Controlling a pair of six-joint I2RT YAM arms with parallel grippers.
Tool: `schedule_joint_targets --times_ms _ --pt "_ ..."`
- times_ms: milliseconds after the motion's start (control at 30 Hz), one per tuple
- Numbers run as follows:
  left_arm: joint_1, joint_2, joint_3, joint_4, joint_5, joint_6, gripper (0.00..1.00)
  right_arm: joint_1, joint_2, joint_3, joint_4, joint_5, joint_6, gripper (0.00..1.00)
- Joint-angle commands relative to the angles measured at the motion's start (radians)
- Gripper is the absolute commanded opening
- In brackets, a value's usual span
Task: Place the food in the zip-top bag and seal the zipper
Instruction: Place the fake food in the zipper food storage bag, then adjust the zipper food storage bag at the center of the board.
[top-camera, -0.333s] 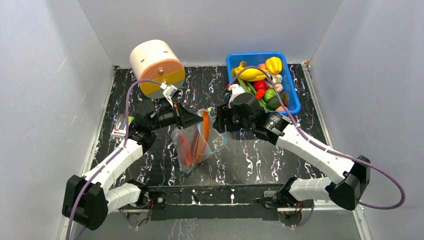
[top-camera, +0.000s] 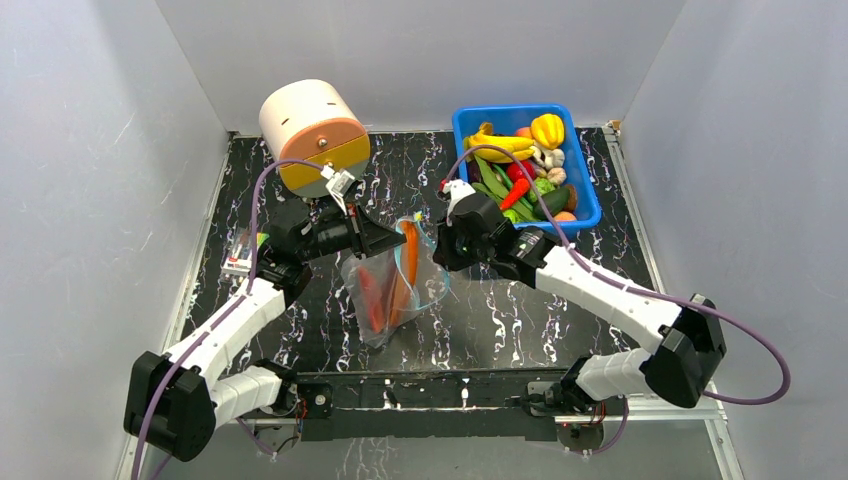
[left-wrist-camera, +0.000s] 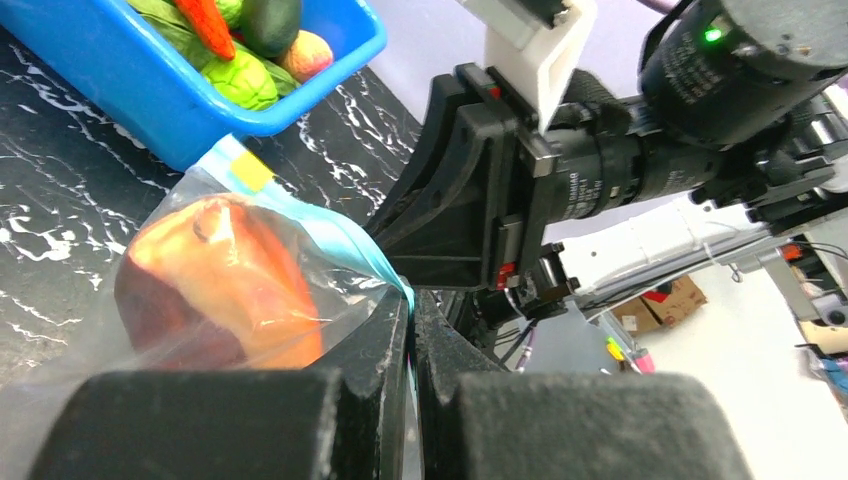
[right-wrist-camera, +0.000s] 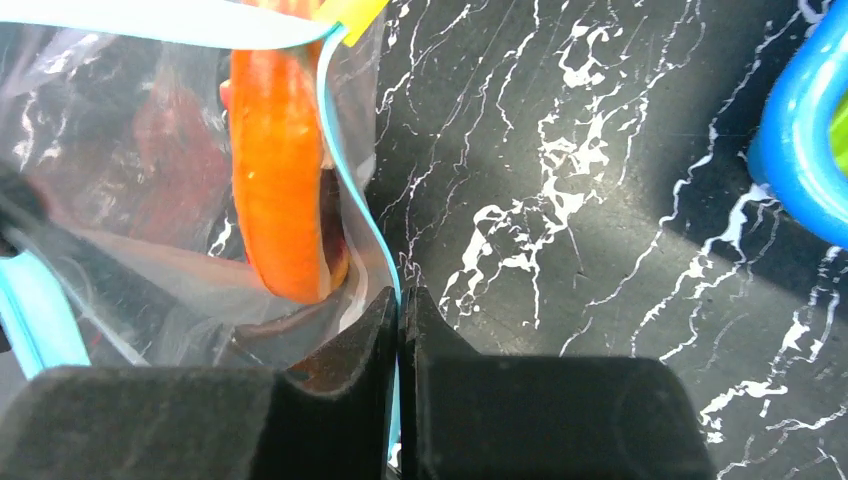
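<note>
Since the earlier frame, my right gripper (top-camera: 440, 250) has moved down, uncovering more of the blue bin (top-camera: 512, 108). The left gripper (left-wrist-camera: 410, 400) has its jaws pinched on the zipper (left-wrist-camera: 350, 245). The zip-top bag (top-camera: 385, 300) hangs above mid-surface (top-camera: 520, 320), its long axis near-to-far and its mouth at the far end. A long orange food piece (top-camera: 410, 250) lies lengthwise inside. The right jaws clamp the zipper's right side.

We see white links and black joints on the left arm (top-camera: 225, 335) and right arm (top-camera: 610, 290); purple cables (top-camera: 258, 195) run behind black jaws, with seemingly a green light (left-wrist-camera: 712, 33).
</note>
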Motion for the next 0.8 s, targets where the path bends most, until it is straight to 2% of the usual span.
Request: schedule_joint_targets --times_ms 0,133,333,533,767 --pt "-0.003 -0.042 0.09 -0.12 -0.03 0.118 0.0 -0.004 -0.092 0.113 0.04 0.056 0.029 0.0" --pt "-0.003 -0.051 0.113 -0.184 -0.07 0.156 0.0 -0.004 -0.18 0.067 0.177 0.064 0.083 0.0" --pt "-0.003 -0.053 0.133 -0.205 -0.086 0.125 0.0 -0.004 -0.202 -0.008 0.298 0.013 0.16 0.0" --pt "-0.003 -0.082 0.2 -0.182 -0.056 0.056 0.0 -0.004 -0.156 -0.008 0.291 0.016 0.184 0.0" --pt "-0.003 -0.096 0.246 -0.266 -0.066 0.124 0.0 -0.004 -0.139 -0.062 0.368 -0.033 0.244 0.0"
